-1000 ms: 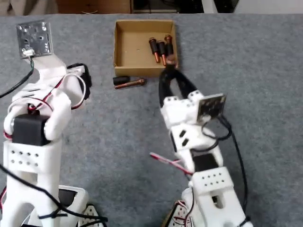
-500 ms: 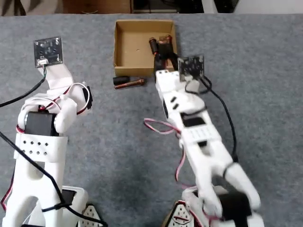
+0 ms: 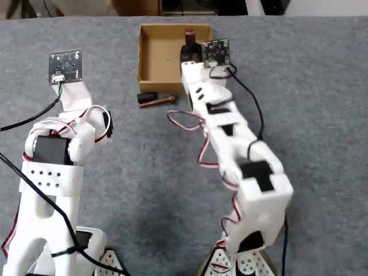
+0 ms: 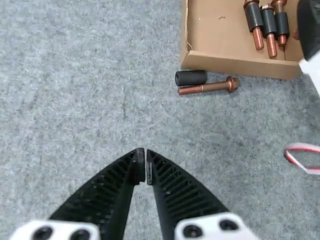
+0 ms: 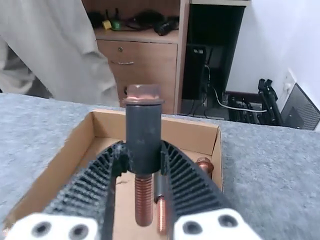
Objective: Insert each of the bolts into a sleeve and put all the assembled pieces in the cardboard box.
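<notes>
My right gripper [image 5: 142, 152] is shut on an assembled piece [image 5: 143, 132], a copper bolt standing upright in a black sleeve, held above the open cardboard box [image 5: 165, 127]. In the high view this gripper [image 3: 188, 50] hangs over the box [image 3: 155, 57] near its right wall. Three assembled pieces [image 4: 265, 22] lie inside the box [image 4: 220, 45]. A loose black sleeve [image 4: 190, 78] and a loose copper bolt [image 4: 207, 87] lie side by side on the carpet just outside the box's near wall. My left gripper [image 4: 140, 167] is shut and holds nothing, over the carpet well short of them.
Grey carpet covers the table. The right arm [image 3: 230, 132] stretches diagonally from the front toward the box, trailing a red-white cable [image 3: 187, 118]. The left arm [image 3: 54, 149] stands at the left. Behind the table are a wooden cabinet [image 5: 145, 65] and a person's pale garment [image 5: 55, 45].
The right arm has stretched forward, carrying the assembled piece from the box's near right corner to above the box. The left gripper has moved lower.
</notes>
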Tool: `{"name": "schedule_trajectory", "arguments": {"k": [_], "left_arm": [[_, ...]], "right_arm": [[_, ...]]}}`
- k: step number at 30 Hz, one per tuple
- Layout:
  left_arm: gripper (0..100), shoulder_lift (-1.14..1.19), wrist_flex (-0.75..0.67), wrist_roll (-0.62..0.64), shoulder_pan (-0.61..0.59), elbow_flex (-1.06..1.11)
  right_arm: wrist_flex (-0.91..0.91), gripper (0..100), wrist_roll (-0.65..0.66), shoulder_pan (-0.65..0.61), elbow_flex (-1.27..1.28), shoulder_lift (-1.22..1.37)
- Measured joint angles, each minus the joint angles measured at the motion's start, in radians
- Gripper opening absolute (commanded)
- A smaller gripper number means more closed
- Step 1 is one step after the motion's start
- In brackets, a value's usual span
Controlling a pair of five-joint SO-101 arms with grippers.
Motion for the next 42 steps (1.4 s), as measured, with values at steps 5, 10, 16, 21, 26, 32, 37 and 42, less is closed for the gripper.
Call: {"name": "schedule_trajectory", "arguments": {"k": [5, 10, 16, 21, 26, 32, 37, 42], "left_arm": [[2, 0.000, 0.000, 0.000, 0.000, 0.000], [2, 0.000, 0.000, 0.000, 0.000, 0.000], [2, 0.000, 0.000, 0.000, 0.000, 0.000], [2, 0.000, 0.000, 0.000, 0.000, 0.000], [2, 0.000, 0.000, 0.000, 0.000, 0.000], [2, 0.000, 0.000, 0.000, 0.000, 0.000], [2, 0.000, -0.002, 0.000, 0.000, 0.000], [2, 0.000, -0.054, 0.000, 0.000, 0.040]], "right_arm": [[0.000, 0.3, 0.000, 0.017, -0.157, 0.172], [0.000, 0.5, 0.000, 0.021, -0.278, 0.293], [0.055, 0.6, 0.000, 0.021, -0.443, 0.404], [0.233, 0.6, 0.000, 0.021, -0.629, 0.526], [0.318, 0.6, 0.000, 0.021, -0.832, 0.647], [0.453, 4.2, 0.000, 0.021, -1.083, 0.786], [0.585, 17.6, 0.000, 0.020, -1.323, 0.919], [0.689, 17.0, -0.002, 0.020, -1.579, 1.046]]}}
